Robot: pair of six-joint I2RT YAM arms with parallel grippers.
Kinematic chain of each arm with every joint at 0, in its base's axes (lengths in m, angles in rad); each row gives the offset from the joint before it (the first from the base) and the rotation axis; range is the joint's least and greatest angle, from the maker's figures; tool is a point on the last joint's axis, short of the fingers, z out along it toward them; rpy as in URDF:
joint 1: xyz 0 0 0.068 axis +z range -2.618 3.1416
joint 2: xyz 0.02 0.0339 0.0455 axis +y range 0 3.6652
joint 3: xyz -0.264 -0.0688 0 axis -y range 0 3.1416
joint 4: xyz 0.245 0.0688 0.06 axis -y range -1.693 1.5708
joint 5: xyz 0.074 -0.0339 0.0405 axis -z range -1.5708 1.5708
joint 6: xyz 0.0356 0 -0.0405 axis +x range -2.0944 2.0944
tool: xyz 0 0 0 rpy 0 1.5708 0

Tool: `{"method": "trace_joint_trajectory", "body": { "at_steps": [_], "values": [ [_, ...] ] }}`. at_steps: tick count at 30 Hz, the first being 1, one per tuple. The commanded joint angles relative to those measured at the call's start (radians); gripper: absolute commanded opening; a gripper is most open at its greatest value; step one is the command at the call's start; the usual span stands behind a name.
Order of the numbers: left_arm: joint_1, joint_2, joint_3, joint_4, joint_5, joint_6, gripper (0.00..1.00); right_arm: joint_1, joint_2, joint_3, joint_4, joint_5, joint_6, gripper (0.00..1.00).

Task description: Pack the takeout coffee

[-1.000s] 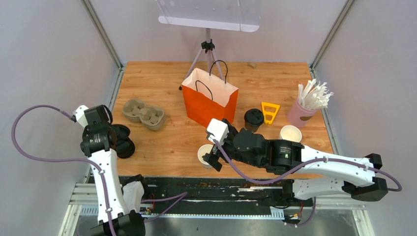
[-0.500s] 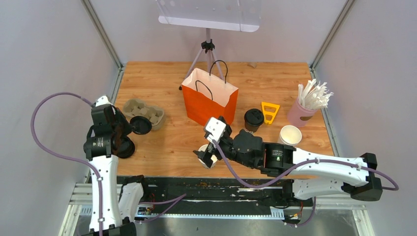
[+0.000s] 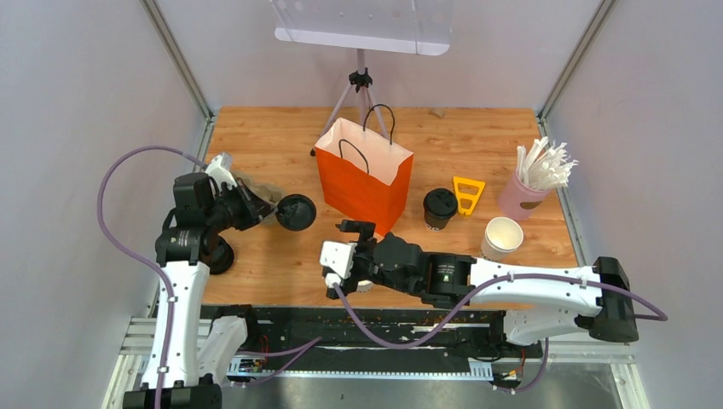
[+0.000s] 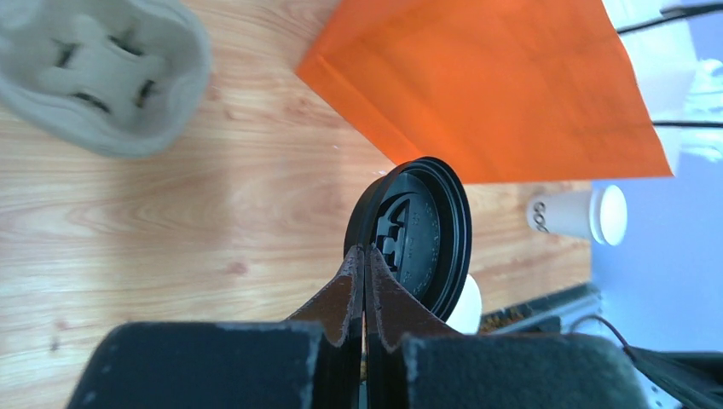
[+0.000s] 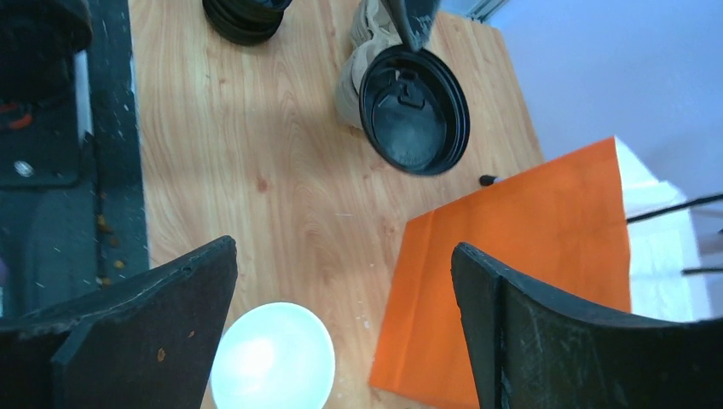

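Count: three cups on the table (image 3: 273, 136), namely one lidded cup (image 3: 440, 207) just right of the single orange bag (image 3: 362, 175), a far open cup (image 3: 503, 236), and a near open cup (image 5: 271, 355) below the wide-spread right gripper (image 5: 341, 251); left gripper (image 4: 365, 256) pinched shut on one black lid (image 4: 413, 232).

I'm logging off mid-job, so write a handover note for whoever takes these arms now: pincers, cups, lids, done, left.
Left pincer: shut on a black lid, held in the air between the pulp tray and the orange bag.
Right pincer: open, holding nothing, above an unlidded cup near the front edge of the table.
Other cups: a lidded cup right of the bag; a second unlidded cup further right.
Spare lids: stacked at the left edge.
Done: one cup lidded. Left: lid two cups, then pack all three; none shows in the bag.
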Motion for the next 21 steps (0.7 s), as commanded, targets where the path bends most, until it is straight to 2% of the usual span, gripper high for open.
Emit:
{"method": "trace_joint_trajectory", "body": {
  "at_steps": [1,4,8,13,21],
  "values": [
    [-0.034,0.002,-0.02,0.057,0.151,-0.061,0.0,0.002,-0.002,-0.049,0.147,-0.065,-0.307,0.96],
    [-0.066,0.02,-0.012,0.035,0.174,-0.069,0.0,0.002,0.0,-0.089,0.257,-0.066,-0.433,0.97],
    [-0.115,0.006,-0.048,0.064,0.2,-0.12,0.0,0.002,0.009,-0.068,0.243,-0.049,-0.463,0.97],
    [-0.123,-0.014,-0.122,0.163,0.268,-0.23,0.0,0.0,-0.127,-0.133,0.304,-0.084,-0.283,0.95],
    [-0.136,0.01,-0.132,0.332,0.355,-0.407,0.0,-0.023,-0.334,-0.229,0.381,0.008,0.134,1.0]
  ]
}}
